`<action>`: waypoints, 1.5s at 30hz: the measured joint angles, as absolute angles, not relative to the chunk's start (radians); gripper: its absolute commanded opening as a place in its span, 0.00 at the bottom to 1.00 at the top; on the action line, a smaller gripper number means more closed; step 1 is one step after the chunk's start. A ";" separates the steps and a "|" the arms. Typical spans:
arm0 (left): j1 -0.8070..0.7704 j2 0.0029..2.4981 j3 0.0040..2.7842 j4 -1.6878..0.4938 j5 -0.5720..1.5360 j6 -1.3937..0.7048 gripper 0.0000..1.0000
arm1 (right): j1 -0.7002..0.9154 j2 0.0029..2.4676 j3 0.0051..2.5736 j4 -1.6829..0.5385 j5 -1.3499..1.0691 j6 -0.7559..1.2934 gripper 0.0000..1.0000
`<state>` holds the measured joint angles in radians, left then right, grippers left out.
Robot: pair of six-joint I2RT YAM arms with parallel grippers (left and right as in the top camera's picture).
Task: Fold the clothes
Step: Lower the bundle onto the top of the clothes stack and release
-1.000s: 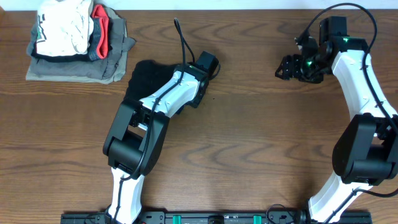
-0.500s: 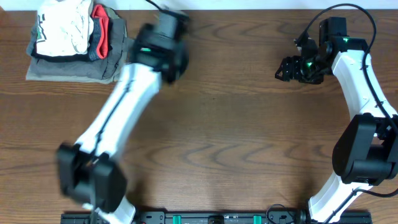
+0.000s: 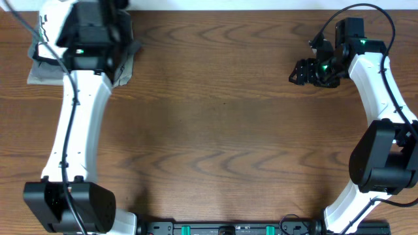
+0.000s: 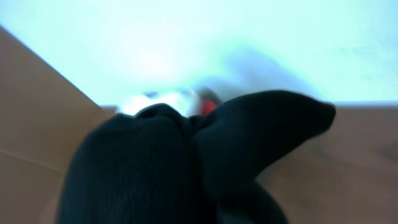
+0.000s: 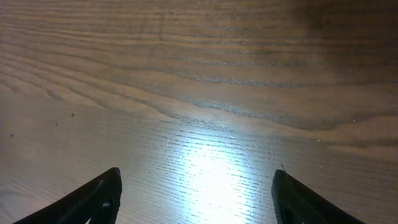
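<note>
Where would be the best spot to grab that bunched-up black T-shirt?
Probably on the black T-shirt, the rounded lobe jutting right in the left wrist view. It stands clear of the bunch, table behind it, so an end effector coming from that side could close across it.

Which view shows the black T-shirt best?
The left wrist view: the black T-shirt fills its lower half, bunched and blurred. Overhead, the left arm hides it; the right wrist view shows only table.
</note>
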<state>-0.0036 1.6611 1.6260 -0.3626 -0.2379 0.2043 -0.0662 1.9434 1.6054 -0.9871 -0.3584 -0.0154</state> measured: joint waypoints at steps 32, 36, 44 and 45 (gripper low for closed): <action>0.452 2.295 1.693 0.517 -0.002 1.154 0.06 | 0.007 1.943 1.606 -0.962 -0.358 0.023 0.75; 0.418 2.297 1.742 0.519 -0.003 1.161 0.06 | 0.015 1.943 1.606 -0.947 -0.358 0.027 0.76; 0.289 2.297 1.817 0.385 -0.003 1.156 0.06 | 0.015 1.943 1.606 -0.938 -0.358 0.033 0.77; 0.268 2.297 1.819 0.331 -0.001 1.156 0.06 | 0.015 1.943 1.606 -0.937 -0.358 0.033 0.77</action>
